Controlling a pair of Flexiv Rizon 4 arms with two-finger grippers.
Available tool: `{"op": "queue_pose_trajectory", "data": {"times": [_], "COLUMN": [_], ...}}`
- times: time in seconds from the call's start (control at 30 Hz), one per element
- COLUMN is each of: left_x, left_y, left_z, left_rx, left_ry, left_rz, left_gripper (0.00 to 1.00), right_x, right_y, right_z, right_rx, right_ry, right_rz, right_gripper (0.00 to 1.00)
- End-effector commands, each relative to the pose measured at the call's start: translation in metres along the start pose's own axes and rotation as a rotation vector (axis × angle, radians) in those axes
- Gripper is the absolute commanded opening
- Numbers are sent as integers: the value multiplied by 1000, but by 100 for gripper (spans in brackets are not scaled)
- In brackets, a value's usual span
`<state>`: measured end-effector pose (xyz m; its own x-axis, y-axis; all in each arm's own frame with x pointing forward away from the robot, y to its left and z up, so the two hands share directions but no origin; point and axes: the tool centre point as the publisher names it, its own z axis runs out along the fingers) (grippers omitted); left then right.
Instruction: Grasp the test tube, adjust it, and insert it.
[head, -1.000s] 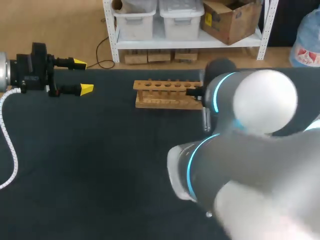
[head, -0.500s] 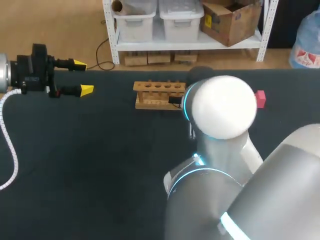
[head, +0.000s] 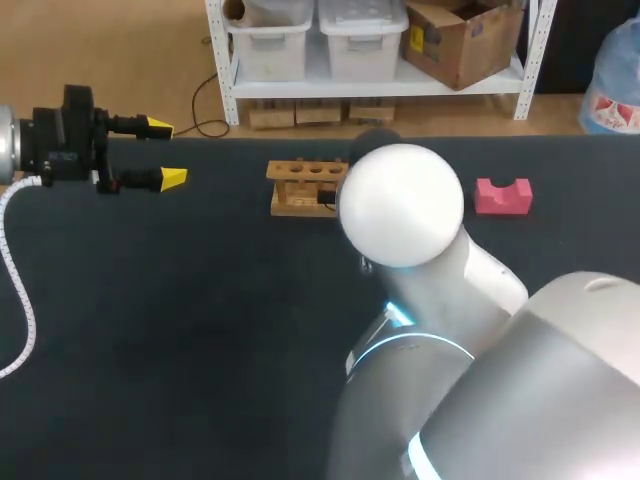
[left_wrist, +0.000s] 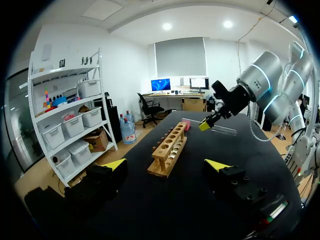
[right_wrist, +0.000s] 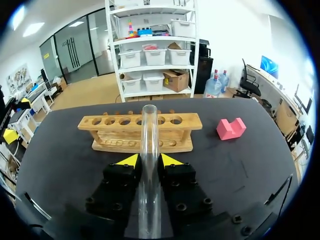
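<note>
A clear test tube (right_wrist: 149, 131) lies lengthwise between my right gripper's (right_wrist: 149, 160) yellow-tipped fingers, which are shut on it; its open mouth points toward the wooden rack (right_wrist: 140, 132) just ahead. Seen from the left wrist, the tube (left_wrist: 220, 129) is held roughly level in my right gripper (left_wrist: 205, 125), above the table beside the rack (left_wrist: 170, 150). In the head view my right arm (head: 402, 205) hides its own gripper, the tube and the rack's (head: 298, 188) right end. My left gripper (head: 166, 153) stands open and empty at the far left, well clear of the rack.
A pink notched block (head: 502, 195) sits on the black table to the right of the rack, also seen as the pink block (right_wrist: 230, 128) in the right wrist view. The rack's several holes look empty. A white coiled cable (head: 18, 280) hangs along the left edge.
My right arm has swung leftward across the head view, uncovering the pink block and covering more of the rack's right end. The left arm has not moved.
</note>
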<state>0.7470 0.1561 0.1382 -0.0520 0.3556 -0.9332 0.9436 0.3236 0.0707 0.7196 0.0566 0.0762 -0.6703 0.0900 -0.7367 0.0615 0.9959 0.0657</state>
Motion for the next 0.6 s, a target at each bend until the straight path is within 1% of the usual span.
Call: {"op": "queue_pose_trajectory", "data": {"times": [0.03,0.27,0.37,0.6], "left_x": [2,2,2,2], "left_y": [-1,-1,-1,-1], "left_z": [-1,-1,-1,-1], "left_rx": [-3,-3,-3,-3], "left_ry": [-6,-6,-6,-6], "left_rz": [4,4,4,4], "left_gripper": [100,100,100,100], "right_x": [-3,-7,-11,-20], "right_y": [1,2,3,3], "right_z": [5,9,10,17], "right_rx": [-2,-27,-54,-68], "right_ry": [-2,13,15,16], "right_rz": [-1,6,-4,-4], "right_gripper": [0,0,0,0]}}
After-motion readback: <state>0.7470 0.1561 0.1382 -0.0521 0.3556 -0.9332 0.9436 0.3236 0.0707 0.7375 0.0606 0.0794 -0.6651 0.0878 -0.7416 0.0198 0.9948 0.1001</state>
